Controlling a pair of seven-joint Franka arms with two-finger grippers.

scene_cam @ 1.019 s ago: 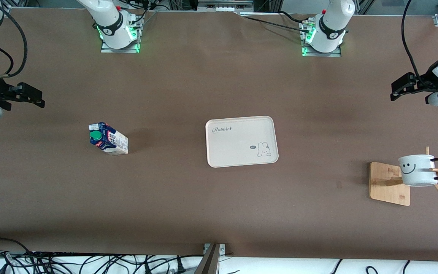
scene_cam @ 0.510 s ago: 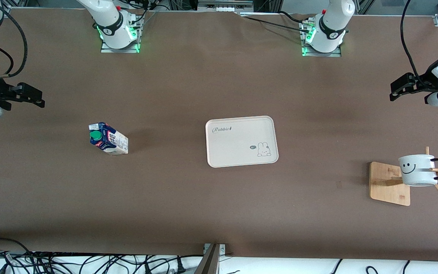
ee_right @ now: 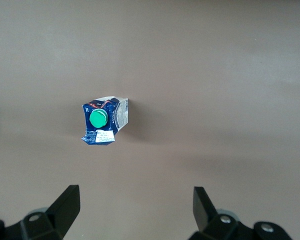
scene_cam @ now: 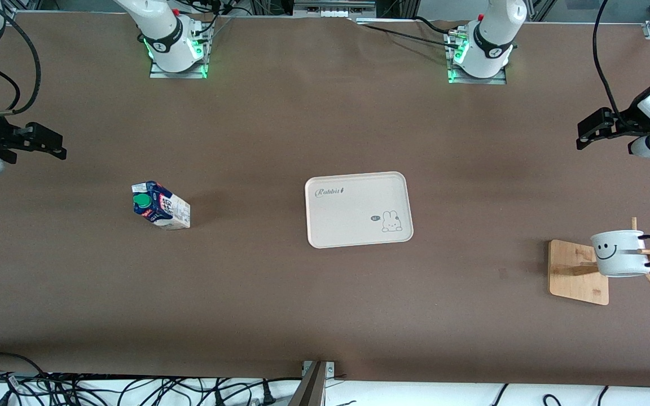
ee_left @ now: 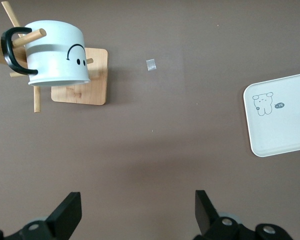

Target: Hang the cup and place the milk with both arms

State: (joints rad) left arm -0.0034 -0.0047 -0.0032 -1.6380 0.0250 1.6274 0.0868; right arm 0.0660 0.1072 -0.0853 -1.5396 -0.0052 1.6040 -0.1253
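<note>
Hanging by its black handle on a peg of the wooden rack (scene_cam: 578,272), the cup (scene_cam: 618,253) sits at the right edge of the frame, so that step appears done. The milk (scene_cam: 161,205) stands on the surface (scene_cam: 325,310) at centre left, well apart from the tray (scene_cam: 358,209) at frame centre; placing it remains. The left gripper (scene_cam: 586,133) at upper right and the right gripper (scene_cam: 57,145) at upper left both hold their fingers wide, empty.

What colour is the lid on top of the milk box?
Green. The round cap on the milk carton shows best in the right wrist view.
</note>
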